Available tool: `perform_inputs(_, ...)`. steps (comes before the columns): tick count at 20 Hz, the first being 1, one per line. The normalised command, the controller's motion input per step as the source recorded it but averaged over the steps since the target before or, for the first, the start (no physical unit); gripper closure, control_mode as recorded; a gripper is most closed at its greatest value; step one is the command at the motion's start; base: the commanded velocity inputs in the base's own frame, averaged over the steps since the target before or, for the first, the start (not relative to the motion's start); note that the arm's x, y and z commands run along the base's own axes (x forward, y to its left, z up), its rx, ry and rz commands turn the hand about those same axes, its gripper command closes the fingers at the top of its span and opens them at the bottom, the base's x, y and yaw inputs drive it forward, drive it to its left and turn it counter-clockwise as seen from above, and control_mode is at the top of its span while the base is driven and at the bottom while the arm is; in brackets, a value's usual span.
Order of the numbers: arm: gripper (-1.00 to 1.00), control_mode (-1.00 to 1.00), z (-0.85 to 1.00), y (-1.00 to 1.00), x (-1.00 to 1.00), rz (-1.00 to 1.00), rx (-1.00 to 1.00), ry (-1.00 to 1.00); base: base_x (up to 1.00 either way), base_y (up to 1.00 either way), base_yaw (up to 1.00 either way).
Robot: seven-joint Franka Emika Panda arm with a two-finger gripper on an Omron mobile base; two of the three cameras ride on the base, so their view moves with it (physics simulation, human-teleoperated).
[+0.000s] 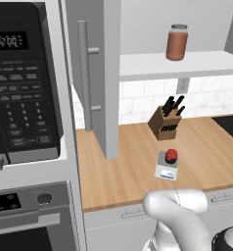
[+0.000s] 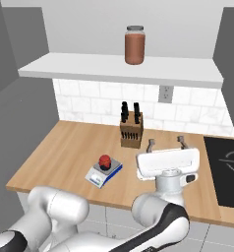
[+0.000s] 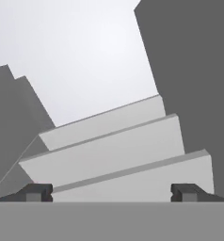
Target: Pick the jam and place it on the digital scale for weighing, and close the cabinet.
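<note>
The jam (image 1: 171,156) (image 2: 104,161), a tiny red jar, stands on the digital scale (image 1: 166,171) (image 2: 99,175) on the wooden counter. My gripper (image 2: 165,143) hovers to the right of the scale, apart from the jam, open with nothing between its fingers (image 2: 150,144). In the hand view the gripper (image 3: 112,193) points up at the pale shelves (image 3: 114,146) of the cabinet. The cabinet stands open: its left door (image 1: 108,73) with a long bar handle (image 1: 84,73) swings out over the counter, and a right door (image 2: 232,44) also stands out.
A taller brownish jar (image 1: 176,42) (image 2: 134,45) sits on the cabinet shelf (image 2: 119,69). A wooden knife block (image 1: 166,122) (image 2: 131,129) stands behind the scale. The black microwave (image 1: 23,83) is at the left, a dark cooktop (image 2: 229,167) at the right.
</note>
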Motion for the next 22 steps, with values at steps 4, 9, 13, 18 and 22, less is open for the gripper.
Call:
perform_inputs(4, -1.0, -1.0, 0.0, -0.29, 0.0, -0.07, 0.03, 0.0, 0.0, 0.0, 0.0)
perform_inputs(9, -1.0, -1.0, 0.0, -0.45, 0.0, -0.06, 0.07, 0.0, 0.0, 0.0, 0.0)
perform_inputs(13, -1.0, -1.0, 0.0, -0.61, 0.0, -0.07, 0.09, 0.0, 0.0, 0.0, 0.0)
perform_inputs(18, -1.0, -1.0, 0.0, -0.63, 0.0, -0.08, 0.11, -0.01, 0.0, 0.0, 0.0)
perform_inputs(22, -1.0, -1.0, 0.0, -0.59, -0.04, -0.08, 0.06, 0.0, 0.0, 0.0, 0.0)
